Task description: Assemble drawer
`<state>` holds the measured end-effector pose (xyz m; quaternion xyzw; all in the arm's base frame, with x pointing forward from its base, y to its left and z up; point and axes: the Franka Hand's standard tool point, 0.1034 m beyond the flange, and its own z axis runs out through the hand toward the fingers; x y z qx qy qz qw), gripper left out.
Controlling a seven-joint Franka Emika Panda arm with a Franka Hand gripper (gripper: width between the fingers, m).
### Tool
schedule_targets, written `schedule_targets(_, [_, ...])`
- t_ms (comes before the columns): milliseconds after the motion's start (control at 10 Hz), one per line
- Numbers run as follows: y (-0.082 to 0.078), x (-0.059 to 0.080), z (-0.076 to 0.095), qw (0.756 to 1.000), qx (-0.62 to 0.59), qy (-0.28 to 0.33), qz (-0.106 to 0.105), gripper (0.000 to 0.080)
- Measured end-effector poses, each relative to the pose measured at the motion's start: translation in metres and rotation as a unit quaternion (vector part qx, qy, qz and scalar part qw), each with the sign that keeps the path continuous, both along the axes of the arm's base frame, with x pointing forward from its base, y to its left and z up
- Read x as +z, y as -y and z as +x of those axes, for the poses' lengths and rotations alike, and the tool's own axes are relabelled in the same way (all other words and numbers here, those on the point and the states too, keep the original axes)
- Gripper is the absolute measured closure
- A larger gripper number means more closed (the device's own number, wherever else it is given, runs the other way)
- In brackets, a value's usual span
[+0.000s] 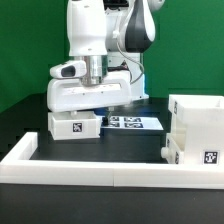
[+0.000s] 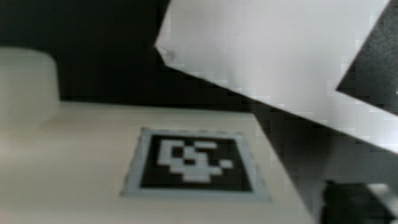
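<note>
My gripper (image 1: 88, 112) hangs low over a small white tray (image 1: 73, 125) of the drawer, left of centre in the exterior view; one dark fingertip shows there. The wrist view shows that tray's tagged white face (image 2: 192, 160) very close and blurred. One dark finger (image 2: 365, 203) stands far out at the edge, so the jaws look open; the other finger is out of frame. A larger white drawer part (image 1: 200, 122) with a tag stands at the exterior view's right. A white panel (image 2: 285, 60) crosses the wrist view.
The marker board (image 1: 135, 122) lies flat just beside the tray. A long low white border wall (image 1: 100, 172) runs along the front and up the exterior view's left side. A small white piece (image 1: 172, 150) sits against the right drawer part.
</note>
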<state>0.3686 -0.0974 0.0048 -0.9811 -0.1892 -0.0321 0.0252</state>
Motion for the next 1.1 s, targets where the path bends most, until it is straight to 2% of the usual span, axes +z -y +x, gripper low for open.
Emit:
schedule_targets(100, [-0.001,0.000,0.000,1.000,0.002,0.000,0.000,0.0359])
schedule_targets(200, [-0.001,0.000,0.000,1.000,0.001,0.000,0.000,0.0359])
schedule_targets(300, [0.000,0.000,0.000,1.000,0.001,-0.001,0.001,0.0543])
schedule_targets(400, [0.002,0.001,0.003,1.000,0.000,0.000,0.000,0.0679])
schedule_targets(500, [0.002,0.002,0.004,1.000,0.000,0.001,0.000,0.0758])
schedule_targets(800, [0.000,0.003,0.007,1.000,0.000,0.004,-0.001,0.0758])
schedule_targets(900, [-0.005,0.004,0.010,1.000,0.004,0.003,0.001,0.0758])
schedule_targets(1100, [-0.027,0.011,0.027,1.000,0.023,0.003,0.003,0.0758])
